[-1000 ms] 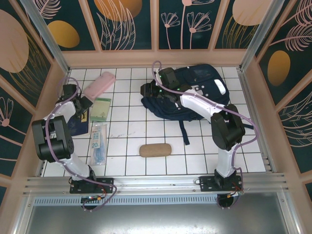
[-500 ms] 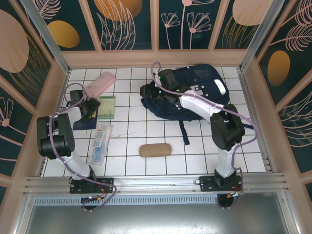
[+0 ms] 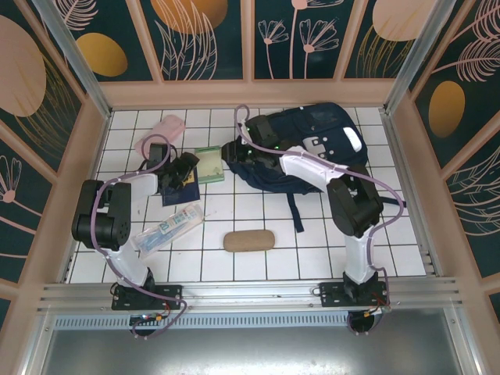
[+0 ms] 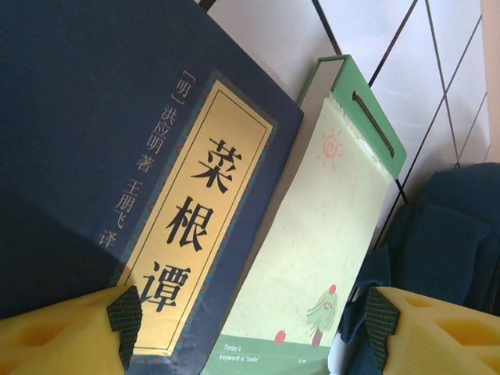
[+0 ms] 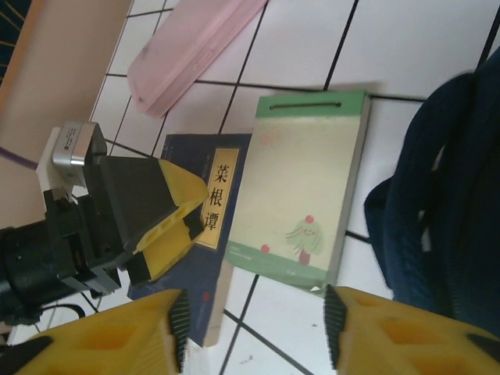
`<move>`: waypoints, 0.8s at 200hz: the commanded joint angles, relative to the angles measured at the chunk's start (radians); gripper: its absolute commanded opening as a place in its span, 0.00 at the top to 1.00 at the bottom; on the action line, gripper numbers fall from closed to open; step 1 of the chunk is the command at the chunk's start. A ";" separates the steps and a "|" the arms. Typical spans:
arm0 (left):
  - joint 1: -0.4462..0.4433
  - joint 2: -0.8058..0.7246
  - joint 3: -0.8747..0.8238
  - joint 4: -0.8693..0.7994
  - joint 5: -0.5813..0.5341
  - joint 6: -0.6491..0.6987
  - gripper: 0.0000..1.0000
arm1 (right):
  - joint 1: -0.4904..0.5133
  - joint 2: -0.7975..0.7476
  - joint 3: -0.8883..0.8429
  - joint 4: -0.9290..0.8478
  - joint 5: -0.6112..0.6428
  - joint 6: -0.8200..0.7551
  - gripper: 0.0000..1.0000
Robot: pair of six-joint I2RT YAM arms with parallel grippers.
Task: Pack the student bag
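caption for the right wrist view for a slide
Half-open right tool hovers above a green notepad and navy book, beside the student bag.

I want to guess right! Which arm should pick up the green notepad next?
Left, probably. The left gripper hangs open just over the navy book and green notepad; the right gripper, half open, sits by the student bag.

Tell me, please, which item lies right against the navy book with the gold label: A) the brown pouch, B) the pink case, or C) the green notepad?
C: the green notepad lies edge to edge with the navy book; the pink case sits apart.
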 commanded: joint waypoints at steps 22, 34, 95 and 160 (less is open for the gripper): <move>0.066 -0.076 0.102 -0.234 -0.087 0.178 0.20 | 0.075 0.110 0.105 0.012 -0.059 0.033 0.60; 0.118 -0.078 0.088 -0.257 -0.075 0.220 0.22 | 0.094 0.140 0.123 0.016 -0.057 0.046 0.62; 0.206 -0.049 0.013 -0.289 -0.051 0.369 0.27 | 0.172 0.319 0.220 -0.007 -0.037 0.113 0.69; 0.206 -0.010 -0.091 -0.199 0.041 0.379 0.37 | 0.191 0.459 0.317 -0.044 -0.046 0.118 0.77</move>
